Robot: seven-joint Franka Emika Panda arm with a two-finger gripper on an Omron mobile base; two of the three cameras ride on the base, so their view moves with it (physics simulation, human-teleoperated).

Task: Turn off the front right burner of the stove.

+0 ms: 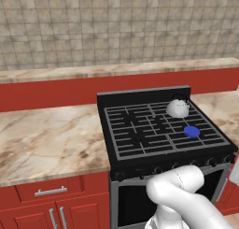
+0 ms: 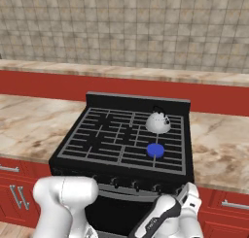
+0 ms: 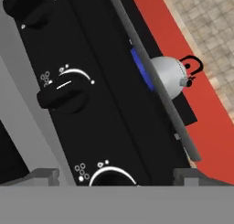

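The black stove [image 1: 140, 98] [image 2: 73, 157] stands between marble counters. A blue flame glows on its front right burner [image 1: 192, 131] [image 2: 155, 149], and shows in the hand view as a blue sliver [image 3: 138, 68] behind the grate edge. My gripper [image 3: 114, 177] is open, its two fingertips [image 3: 43, 175] wide apart, close in front of the knob panel. A knob's white arc [image 3: 109, 175] lies between them, touching neither. Another dark knob [image 3: 64, 96] sits further up the panel. My hand [image 2: 188, 199] hangs low by the stove's front right corner.
A silver kettle [image 1: 178, 108] [image 2: 158, 121] [image 3: 169, 76] stands on the back right burner. A row of small knobs [image 2: 126, 182] runs along the stove front above the oven door. Red cabinets [image 1: 51, 204] flank the stove under marble counters [image 1: 46, 139].
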